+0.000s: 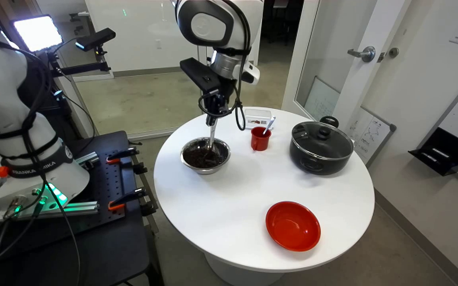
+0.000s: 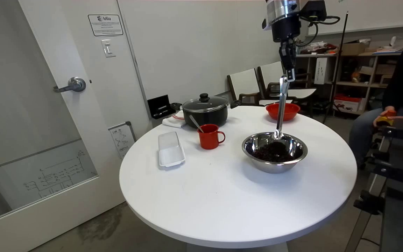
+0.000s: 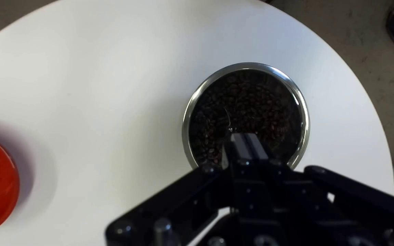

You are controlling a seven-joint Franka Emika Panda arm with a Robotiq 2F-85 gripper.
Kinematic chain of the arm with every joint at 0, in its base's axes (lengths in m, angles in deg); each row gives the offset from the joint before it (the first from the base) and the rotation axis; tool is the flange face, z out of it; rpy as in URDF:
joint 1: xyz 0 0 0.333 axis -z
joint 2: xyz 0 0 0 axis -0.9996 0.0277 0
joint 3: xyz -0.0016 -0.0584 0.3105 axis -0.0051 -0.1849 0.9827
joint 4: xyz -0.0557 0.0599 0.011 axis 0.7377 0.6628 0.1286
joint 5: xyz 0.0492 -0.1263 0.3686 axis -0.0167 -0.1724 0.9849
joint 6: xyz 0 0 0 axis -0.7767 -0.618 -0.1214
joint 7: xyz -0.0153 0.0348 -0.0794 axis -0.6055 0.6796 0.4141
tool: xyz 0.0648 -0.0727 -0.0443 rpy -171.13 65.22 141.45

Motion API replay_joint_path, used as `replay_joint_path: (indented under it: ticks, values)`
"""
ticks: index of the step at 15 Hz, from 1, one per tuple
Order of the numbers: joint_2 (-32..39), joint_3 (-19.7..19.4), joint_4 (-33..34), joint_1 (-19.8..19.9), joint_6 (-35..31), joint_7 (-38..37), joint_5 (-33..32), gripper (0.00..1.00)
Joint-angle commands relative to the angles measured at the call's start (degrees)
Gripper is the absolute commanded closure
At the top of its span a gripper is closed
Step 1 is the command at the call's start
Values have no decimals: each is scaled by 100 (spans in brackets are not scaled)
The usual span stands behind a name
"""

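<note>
My gripper [image 1: 212, 120] is above a steel bowl [image 1: 205, 171] and shut on a shiny metal utensil [image 1: 213, 134] with a long handle. In an exterior view, the gripper's fingertips [image 2: 289, 75] grip the top end of the utensil [image 2: 282, 101], which stands nearly upright. Its lower end is in the steel bowl [image 2: 273, 168] among dark red beans [image 2: 275, 152]. In the wrist view, the closed fingertips [image 3: 250, 147] are over the bowl [image 3: 186, 128] and its beans [image 3: 251, 106]. The utensil's lower end is mostly hidden there; only a thin curved edge shows.
On the round white table [image 1: 221, 210] are a red bowl [image 1: 292, 226], a red mug [image 1: 260, 141] with a utensil in it, a lidded black pot [image 1: 320, 159] and a white container [image 2: 171, 155]. A cloth [image 2: 174, 121] lies by the pot. A person [image 2: 397, 91] sits nearby.
</note>
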Motion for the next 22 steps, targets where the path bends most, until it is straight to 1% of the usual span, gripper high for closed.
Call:
replay_joint_path:
  ticks: [1,8,12,18,19,22]
  values:
    - [2,111,50,25,-28,-227,-224,99]
    - [186,267,198,84,243,558,461,99]
    - [310,297,301,115,409,811,695,99]
    - [408,269,432,37,762,340,-66,99]
    - [398,264,420,12,729,195,-265,99]
    - [352,258,322,-84,355,-401,-1018,99]
